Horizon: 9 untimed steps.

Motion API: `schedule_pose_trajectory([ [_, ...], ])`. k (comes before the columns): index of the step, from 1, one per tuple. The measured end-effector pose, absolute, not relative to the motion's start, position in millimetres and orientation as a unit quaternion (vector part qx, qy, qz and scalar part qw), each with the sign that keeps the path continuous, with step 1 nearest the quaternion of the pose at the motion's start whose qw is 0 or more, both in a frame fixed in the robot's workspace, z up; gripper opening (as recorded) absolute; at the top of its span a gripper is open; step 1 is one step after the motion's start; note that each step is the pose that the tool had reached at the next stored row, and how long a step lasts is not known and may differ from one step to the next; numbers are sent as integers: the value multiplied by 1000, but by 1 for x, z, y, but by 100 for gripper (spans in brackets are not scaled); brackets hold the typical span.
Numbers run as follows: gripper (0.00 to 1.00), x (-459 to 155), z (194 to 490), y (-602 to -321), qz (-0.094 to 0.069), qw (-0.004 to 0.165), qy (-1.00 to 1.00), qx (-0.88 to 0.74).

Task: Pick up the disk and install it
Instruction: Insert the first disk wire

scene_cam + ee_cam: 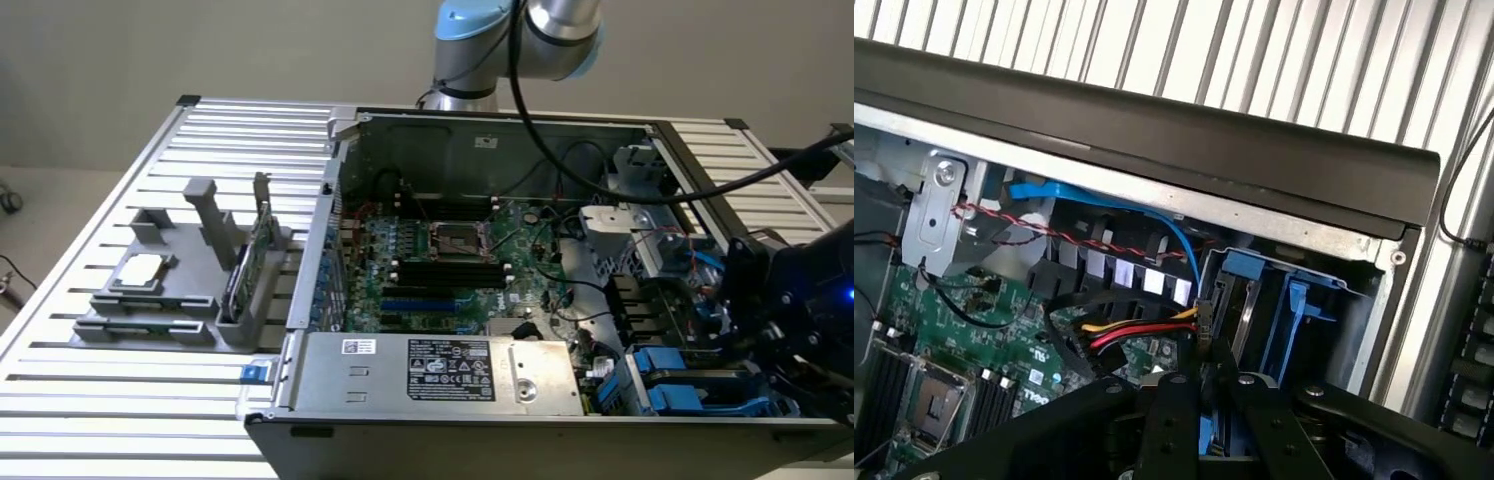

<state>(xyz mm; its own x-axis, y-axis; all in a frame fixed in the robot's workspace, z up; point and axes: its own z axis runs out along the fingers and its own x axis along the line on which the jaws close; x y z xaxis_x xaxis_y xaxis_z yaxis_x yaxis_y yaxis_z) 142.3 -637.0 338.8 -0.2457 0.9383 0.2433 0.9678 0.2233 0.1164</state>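
Pinching what seems the disk [1205,432], jaws near-closed, the gripper [1204,392] is hovering. The blue bay [667,385] is lying at its exterior-view eight o'clock.

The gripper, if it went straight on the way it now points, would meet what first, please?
Most likely the blue drive cage in the computer case, though depth is unclear.

Wires [1139,330] sit right in front of my tool [1202,410], in my way. Beside them the blue bay [1299,300] has open gaps, with the case wall [1154,120] behind.
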Motion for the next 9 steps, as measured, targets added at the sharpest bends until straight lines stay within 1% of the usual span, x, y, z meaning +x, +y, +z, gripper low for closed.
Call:
schedule_pose_trajectory([
  [9,17,142,339,-637,-111,57,-764,-633],
])
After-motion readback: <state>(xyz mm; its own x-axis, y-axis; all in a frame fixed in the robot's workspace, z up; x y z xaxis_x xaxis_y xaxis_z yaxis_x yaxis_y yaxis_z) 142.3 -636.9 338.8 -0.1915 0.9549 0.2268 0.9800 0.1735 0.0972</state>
